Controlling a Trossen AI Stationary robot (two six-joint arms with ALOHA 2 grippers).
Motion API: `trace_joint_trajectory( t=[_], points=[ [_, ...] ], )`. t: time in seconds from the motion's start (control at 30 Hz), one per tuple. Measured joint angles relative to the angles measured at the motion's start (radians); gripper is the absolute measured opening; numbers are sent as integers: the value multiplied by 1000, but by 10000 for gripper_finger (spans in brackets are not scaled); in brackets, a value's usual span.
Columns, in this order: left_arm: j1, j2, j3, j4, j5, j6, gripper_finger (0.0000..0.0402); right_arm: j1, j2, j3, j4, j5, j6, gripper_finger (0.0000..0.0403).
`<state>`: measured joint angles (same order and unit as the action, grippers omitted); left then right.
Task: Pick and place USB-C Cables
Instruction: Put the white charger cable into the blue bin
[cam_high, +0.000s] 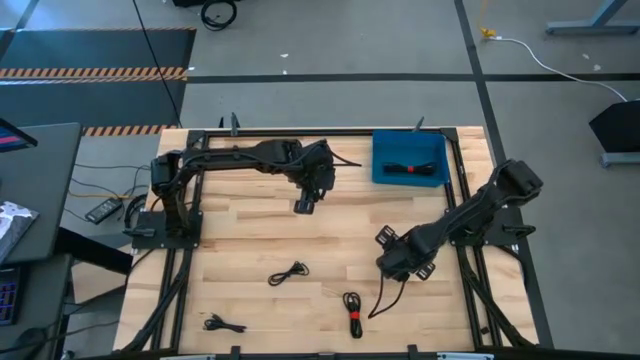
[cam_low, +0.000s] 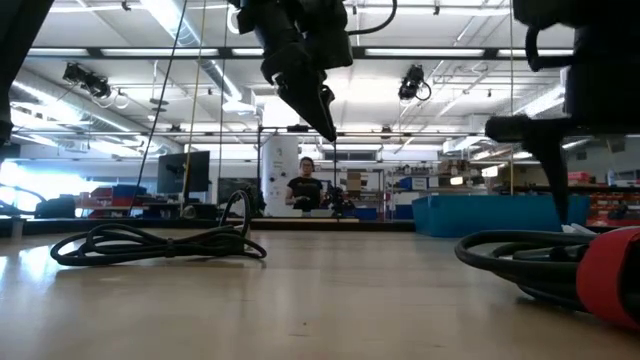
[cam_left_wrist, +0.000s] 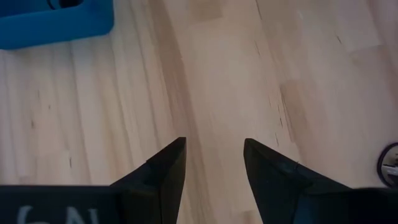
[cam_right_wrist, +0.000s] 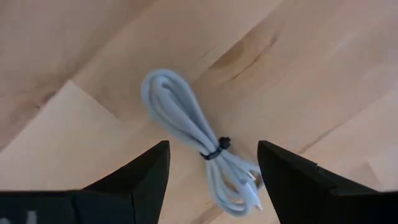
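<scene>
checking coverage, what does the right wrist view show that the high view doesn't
Only the right wrist view: a white/grey coiled cable with a dark tie, lying on the wood between the open fingers of the right tool.

Only the high view: the blue tray holding a red-banded cable, three more cables on the table, one black, one black, one red-banded, and the left tool hanging over bare wood.

Both: the right tool and the wooden table.
</scene>
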<state>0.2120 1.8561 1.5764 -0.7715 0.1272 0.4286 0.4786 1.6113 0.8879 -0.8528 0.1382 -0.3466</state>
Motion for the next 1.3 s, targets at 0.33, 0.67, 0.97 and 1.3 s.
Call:
trace_joint_trajectory(
  t=[0.33,0.67,0.97,1.3],
  points=[
    [-14,0,0,-29,0,-3,169,-1,73,0,0,22,14,182],
    [12,0,0,-126,-3,0,169,-53,5,1,-57,84,102,43],
    [33,0,0,-156,0,-114,153,-306,-206,10,-92,235,143,43],
    [-12,0,0,-148,0,-196,127,-767,-349,11,-87,211,121,43]
  ],
)
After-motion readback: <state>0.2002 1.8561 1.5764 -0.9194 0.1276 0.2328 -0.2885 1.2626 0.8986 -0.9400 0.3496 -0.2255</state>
